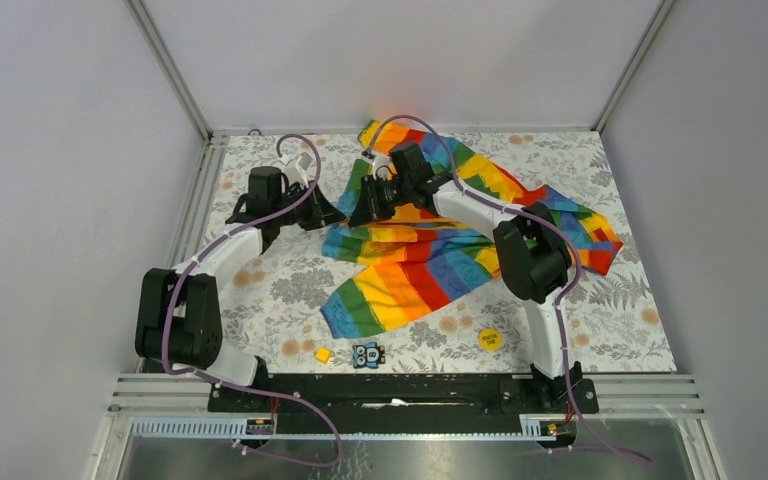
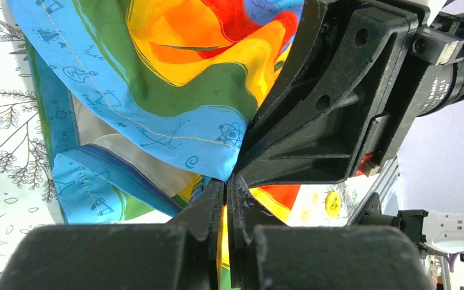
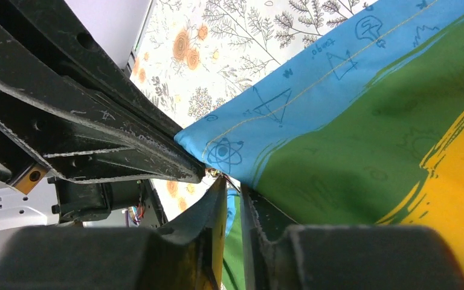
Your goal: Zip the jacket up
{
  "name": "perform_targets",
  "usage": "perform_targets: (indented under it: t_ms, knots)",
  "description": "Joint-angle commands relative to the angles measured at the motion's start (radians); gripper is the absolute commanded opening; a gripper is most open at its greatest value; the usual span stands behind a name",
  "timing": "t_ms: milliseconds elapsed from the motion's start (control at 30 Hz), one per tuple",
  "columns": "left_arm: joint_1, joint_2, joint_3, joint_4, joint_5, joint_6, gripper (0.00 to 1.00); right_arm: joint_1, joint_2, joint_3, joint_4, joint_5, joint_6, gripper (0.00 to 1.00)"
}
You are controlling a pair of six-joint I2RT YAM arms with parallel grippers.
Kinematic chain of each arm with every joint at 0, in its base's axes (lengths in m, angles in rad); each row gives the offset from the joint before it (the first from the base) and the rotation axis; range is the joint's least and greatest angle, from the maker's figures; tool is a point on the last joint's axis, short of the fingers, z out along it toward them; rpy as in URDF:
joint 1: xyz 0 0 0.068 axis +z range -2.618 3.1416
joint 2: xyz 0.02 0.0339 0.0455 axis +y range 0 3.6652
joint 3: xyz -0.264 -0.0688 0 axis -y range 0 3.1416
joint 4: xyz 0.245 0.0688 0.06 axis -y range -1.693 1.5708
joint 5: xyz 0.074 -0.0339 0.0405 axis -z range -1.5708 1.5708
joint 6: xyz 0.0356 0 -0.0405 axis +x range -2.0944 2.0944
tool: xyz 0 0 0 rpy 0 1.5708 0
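The rainbow-striped jacket (image 1: 430, 260) lies crumpled across the middle and right of the floral table. Both grippers meet nose to nose at its lifted left edge. My left gripper (image 1: 338, 214) (image 2: 226, 181) is shut on the corner of the jacket's blue hem, with blue and green cloth (image 2: 175, 90) bunched above the tips. My right gripper (image 1: 362, 210) (image 3: 234, 184) has its jaws a narrow gap apart. The blue-green hem (image 3: 368, 121) runs over its tips, and a small metal piece (image 3: 217, 174) sits just at them. The zipper strip is mostly hidden by folds.
Near the front edge of the table (image 1: 280, 290) lie a yellow round disc (image 1: 489, 339), a small yellow cube (image 1: 323, 354) and a small blue-and-white tile (image 1: 367, 355). Metal frame rails border the table at the left, back and right.
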Motion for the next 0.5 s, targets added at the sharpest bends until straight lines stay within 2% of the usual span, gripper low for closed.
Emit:
perform_targets:
  t_ms: [0, 233, 300, 467]
  knots:
    - [0.001, 0.006, 0.053, 0.058, 0.136, -0.015, 0.0, -0.001, 0.014, -0.001, 0.102, -0.027, -0.029, 0.23]
    - [0.003, 0.008, 0.069, 0.02, 0.126, 0.006, 0.0, -0.004, 0.015, -0.038, 0.191, -0.037, -0.02, 0.32]
    - [0.003, 0.007, 0.07, 0.018, 0.127, 0.006, 0.0, -0.004, 0.016, -0.051, 0.225, -0.054, -0.013, 0.38]
    - [0.003, 0.008, 0.075, 0.011, 0.128, 0.009, 0.0, -0.002, 0.002, -0.129, 0.368, -0.093, 0.004, 0.41]
